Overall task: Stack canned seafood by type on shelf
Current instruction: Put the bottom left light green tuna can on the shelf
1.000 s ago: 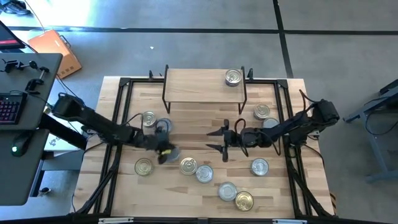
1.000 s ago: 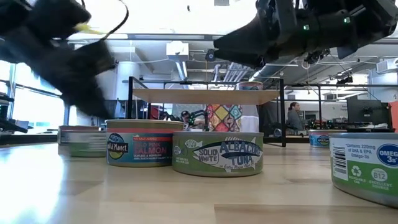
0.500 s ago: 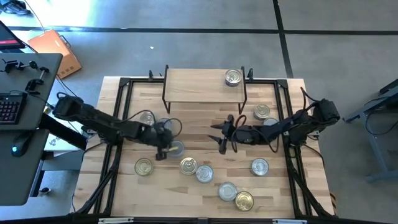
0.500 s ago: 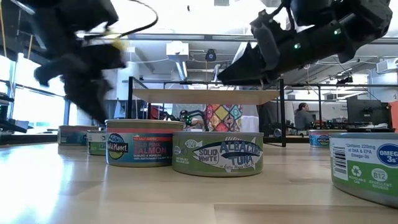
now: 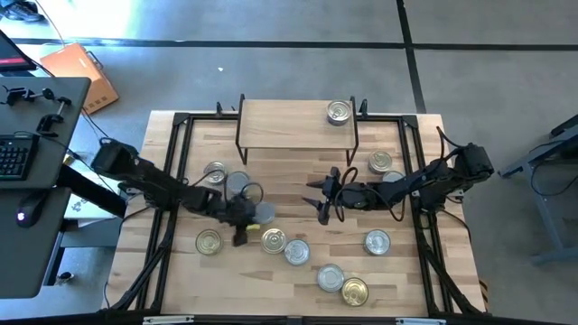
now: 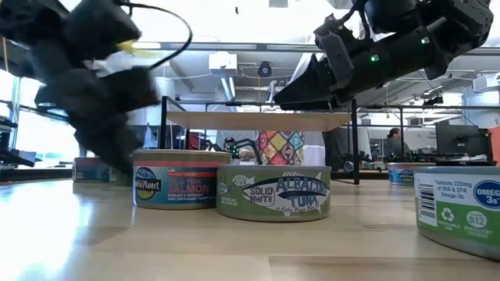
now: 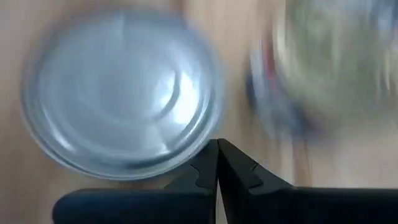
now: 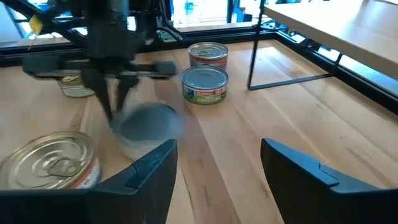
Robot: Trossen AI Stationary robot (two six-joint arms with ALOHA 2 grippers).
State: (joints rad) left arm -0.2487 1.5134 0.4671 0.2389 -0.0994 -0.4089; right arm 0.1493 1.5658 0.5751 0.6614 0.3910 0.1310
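Wooden slat tabletop [image 5: 298, 289] carries scattered flat round tins, gold-lidded and silver. Nearest the front edge sit a gold tin [image 5: 354, 291] and a silver one [image 5: 330, 276]. Mid-table, left gripper [image 5: 244, 219] has its fingers pressed together, holding nothing, tips at the rim of a plain silver-lidded tin [image 7: 121, 93], which lies just beside them toward the table's centre. Left arm is clearly nearer that tin. Right gripper [image 5: 322, 193] hovers opposite, fingers apart, empty. Farther back, low light-wood shelf on black metal legs [image 5: 289, 122] holds one silver-lidded tin [image 5: 339, 112] at its right end.
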